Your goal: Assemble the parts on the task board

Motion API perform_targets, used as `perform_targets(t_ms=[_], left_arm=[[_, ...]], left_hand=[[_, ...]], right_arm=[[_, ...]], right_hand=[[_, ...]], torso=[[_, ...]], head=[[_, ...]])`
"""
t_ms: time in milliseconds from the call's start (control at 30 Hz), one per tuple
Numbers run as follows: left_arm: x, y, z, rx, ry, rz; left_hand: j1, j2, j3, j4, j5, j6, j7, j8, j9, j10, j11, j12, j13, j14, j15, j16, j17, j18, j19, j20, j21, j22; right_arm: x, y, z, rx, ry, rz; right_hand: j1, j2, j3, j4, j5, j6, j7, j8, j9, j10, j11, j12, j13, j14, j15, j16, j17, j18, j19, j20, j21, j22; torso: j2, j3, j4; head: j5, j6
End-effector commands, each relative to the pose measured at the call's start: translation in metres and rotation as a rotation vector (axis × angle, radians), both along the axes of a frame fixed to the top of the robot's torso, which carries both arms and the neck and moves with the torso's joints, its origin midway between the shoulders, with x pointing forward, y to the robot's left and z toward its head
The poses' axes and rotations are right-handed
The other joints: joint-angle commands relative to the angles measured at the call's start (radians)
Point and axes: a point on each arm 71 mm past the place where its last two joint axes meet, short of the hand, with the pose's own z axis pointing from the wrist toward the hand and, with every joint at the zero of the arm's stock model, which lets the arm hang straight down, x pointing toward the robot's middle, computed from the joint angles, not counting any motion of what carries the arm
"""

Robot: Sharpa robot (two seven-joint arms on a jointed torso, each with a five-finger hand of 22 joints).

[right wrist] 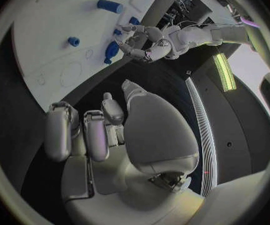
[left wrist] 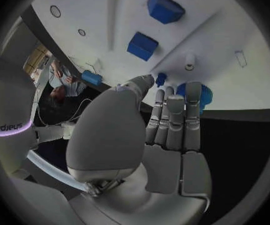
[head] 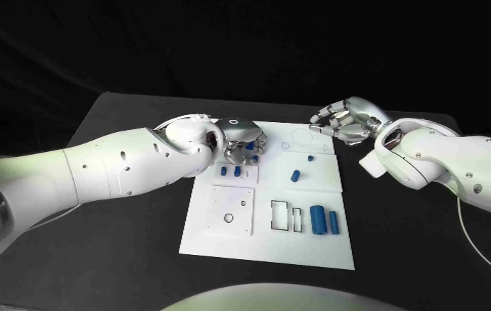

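While over the far left part of the task board (head: pixel 268 243), left hand (head: pixel 241 139) held fingers-down above two small upright blue parts (head: pixel 230 171), thumb and fingertips closing on a round blue part (left wrist: pixel 194 96) at the far edge; whether truly gripped, cannot tell. Right hand (head: pixel 346 121) curled loosely off the board's far right corner above the worktop (head: pixel 123 254), holding nothing. Two blue cylinders (head: pixel 324 220) lying long-axis front-to-back near the board's near right, nearer the right arm.

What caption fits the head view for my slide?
Left hand hovers over blue parts on the task board; right hand waits nearby.
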Motion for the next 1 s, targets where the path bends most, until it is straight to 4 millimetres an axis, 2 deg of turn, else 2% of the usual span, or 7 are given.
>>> perform_targets(t_ms=[33,133,367,1000], left_arm=[[0.0009,-0.0008,-0.0008,0.03,0.001,0.011],[0.0012,-0.0005,-0.0014,0.037,0.006,0.015],[0.0015,-0.0003,-0.0028,0.052,0.02,0.017],[0.0012,-0.0072,-0.0044,0.057,0.042,0.006]], left_hand=[[0.017,0.003,0.017,-0.003,0.0,0.021,0.0,-0.007,-0.004,0.019,-0.003,-0.007,-0.004,0.017,-0.003,0.019,0.018,-0.012,0.02,-0.002,0.025,0.026],[0.03,0.01,0.035,-0.01,-0.001,0.043,-0.005,-0.012,-0.008,0.05,-0.01,-0.005,-0.006,0.047,-0.009,0.049,0.057,-0.019,0.052,-0.007,0.065,0.067],[0.035,0.011,0.05,-0.02,-0.003,0.065,-0.012,-0.018,-0.013,0.078,-0.018,-0.004,-0.007,0.068,-0.015,0.072,0.084,-0.025,0.071,-0.014,0.094,0.098],[0.025,0.004,0.057,-0.022,-0.006,0.058,-0.007,-0.038,-0.023,0.077,-0.016,-0.019,-0.012,0.094,-0.014,0.098,0.122,-0.037,0.11,-0.015,0.142,0.149]], right_arm=[[-0.0008,0.0018,-0.0006,0.0,0.004,0.017],[-0.0008,0.0019,-0.0006,0.0,0.004,0.018],[-0.0008,0.0022,-0.0007,0.0,0.005,0.018],[-0.0013,0.0029,-0.0007,0.0,0.008,0.023]], right_hand=[[0.003,0.002,-0.001,-0.002,-0.003,-0.002,0.0,0.004,-0.001,-0.004,0.002,-0.003,0.001,0.049,-0.005,-0.004,0.055,0.007,-0.004,0.0,-0.004,0.114],[0.003,0.002,-0.001,-0.002,-0.003,-0.002,0.0,0.004,-0.001,-0.004,0.002,-0.003,0.001,0.049,-0.005,-0.004,0.055,0.007,-0.004,0.0,-0.004,0.114],[0.003,0.002,-0.001,-0.002,-0.003,-0.002,0.0,0.004,-0.001,-0.004,0.002,-0.003,0.001,0.049,-0.005,-0.004,0.055,0.007,-0.004,0.0,-0.004,0.114],[0.003,0.003,-0.001,-0.001,-0.003,-0.001,0.0,0.004,-0.002,-0.002,0.002,-0.003,0.002,0.049,-0.005,-0.004,0.055,0.006,-0.003,0.0,-0.004,0.114]], torso=[[-0.001,-0.0004,0.0012],[-0.001,-0.0006,0.001],[-0.001,-0.0002,0.001],[0.0,-0.0004,0.0008]], head=[[0.0,-0.001],[0.0,-0.001],[0.001,-0.003],[0.001,-0.011]])
